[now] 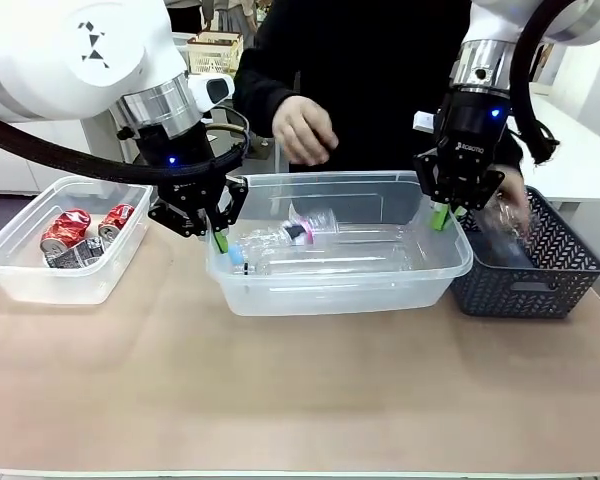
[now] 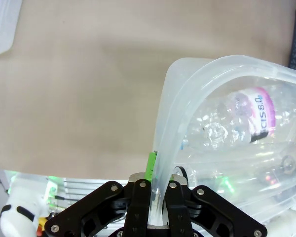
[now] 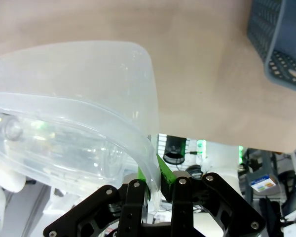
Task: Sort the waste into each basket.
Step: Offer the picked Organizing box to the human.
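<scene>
Currently both my tools are clamped on the centre tub (image 1: 340, 290): my left tool (image 1: 221, 240) pinches its left rim, my right tool (image 1: 441, 215) its right rim, jaws closed tight on the wall. Clear plastic bottles (image 1: 320, 245) lie inside it, one with a pink-and-white label (image 2: 260, 112). At far left a second tub (image 1: 25, 275) holds crushed red-and-silver cans (image 1: 80, 235). To the right stands a dark lattice basket (image 1: 540, 280), where the person's hand (image 1: 510, 205) reaches; another hand (image 1: 302, 130) hovers behind the centre tub. I judge sorting largely complete, the step being a two-armed carry. Next move requires matched, level lifting, or the thin rim may slip or flex
</scene>
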`<state>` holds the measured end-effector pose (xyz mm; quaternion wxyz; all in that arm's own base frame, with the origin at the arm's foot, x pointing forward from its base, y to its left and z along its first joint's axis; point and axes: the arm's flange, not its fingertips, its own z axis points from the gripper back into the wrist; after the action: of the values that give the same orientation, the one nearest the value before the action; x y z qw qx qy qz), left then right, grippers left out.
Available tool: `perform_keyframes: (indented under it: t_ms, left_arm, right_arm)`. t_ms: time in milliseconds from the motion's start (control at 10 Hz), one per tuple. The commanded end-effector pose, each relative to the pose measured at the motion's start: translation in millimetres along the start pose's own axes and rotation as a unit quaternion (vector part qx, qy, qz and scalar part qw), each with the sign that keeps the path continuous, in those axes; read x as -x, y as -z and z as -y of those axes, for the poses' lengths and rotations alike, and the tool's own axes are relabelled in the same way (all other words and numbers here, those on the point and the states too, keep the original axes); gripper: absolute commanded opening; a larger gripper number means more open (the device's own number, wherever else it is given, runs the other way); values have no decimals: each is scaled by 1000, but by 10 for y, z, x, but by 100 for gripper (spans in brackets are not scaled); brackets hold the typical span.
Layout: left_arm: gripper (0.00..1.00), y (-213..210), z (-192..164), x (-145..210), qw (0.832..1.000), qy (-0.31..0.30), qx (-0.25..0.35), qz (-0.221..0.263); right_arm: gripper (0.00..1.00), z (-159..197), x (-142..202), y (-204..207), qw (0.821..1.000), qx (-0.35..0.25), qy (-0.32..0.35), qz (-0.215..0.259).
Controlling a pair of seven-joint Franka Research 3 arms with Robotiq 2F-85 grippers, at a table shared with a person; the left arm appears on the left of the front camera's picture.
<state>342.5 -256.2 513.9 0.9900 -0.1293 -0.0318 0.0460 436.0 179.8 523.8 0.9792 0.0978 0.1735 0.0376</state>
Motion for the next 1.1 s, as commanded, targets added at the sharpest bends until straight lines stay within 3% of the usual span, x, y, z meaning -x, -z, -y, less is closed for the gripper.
perform_keyframes:
  t_ms: [0, 1000]
  left_arm:
    - [0, -33, 0, 8, 1000, -20, 11, 5]
    - [0, -33, 0, 8, 1000, -20, 11, 5]
  right_arm:
    - [0, -2, 30, 8, 1000, -2, -2, 2]
    - [0, -2, 30, 8, 1000, -2, -2, 2]
